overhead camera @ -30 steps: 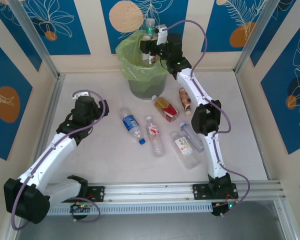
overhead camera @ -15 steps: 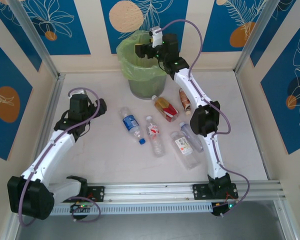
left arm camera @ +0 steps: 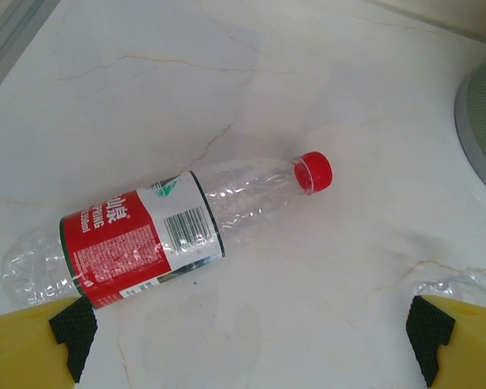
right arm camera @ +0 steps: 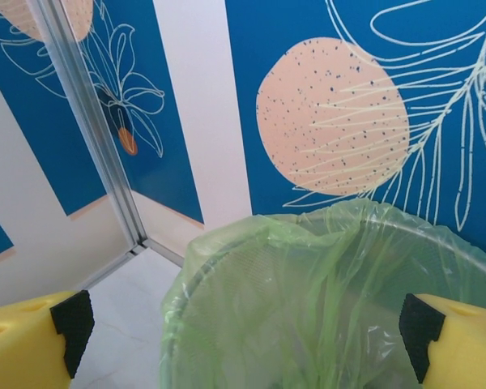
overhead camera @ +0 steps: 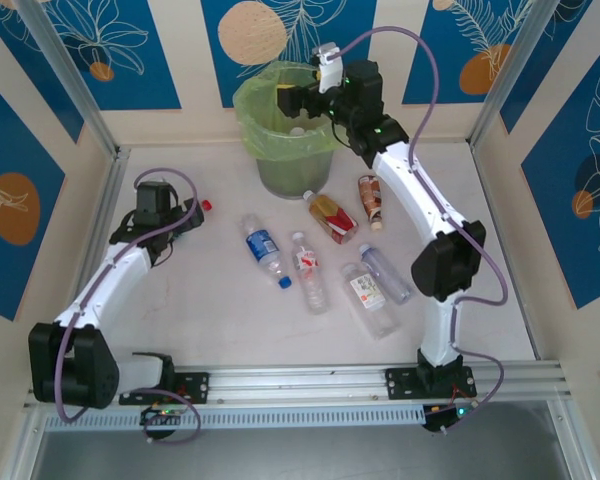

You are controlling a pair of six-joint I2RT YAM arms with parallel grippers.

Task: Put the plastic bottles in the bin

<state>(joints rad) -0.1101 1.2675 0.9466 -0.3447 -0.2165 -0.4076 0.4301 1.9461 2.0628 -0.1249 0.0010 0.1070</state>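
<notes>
Left claw is spread wide. Just ahead of it lies a red-labelled bottle, seemingly light, crinkly and slippery, so best pinched across the label. Right claw is spread, empty, above the bin.

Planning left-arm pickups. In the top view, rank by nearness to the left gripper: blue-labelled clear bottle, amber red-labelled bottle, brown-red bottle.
1. Blue-labelled clear plastic bottle, left of centre.
2. Amber red-labelled bottle, centre back.
3. Brown-red bottle, right back.

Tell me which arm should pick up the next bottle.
Left. The left end effector hangs open over the red-capped bottle lying on the table. The right end effector stands open above the bin, farther from the loose bottles.
</notes>
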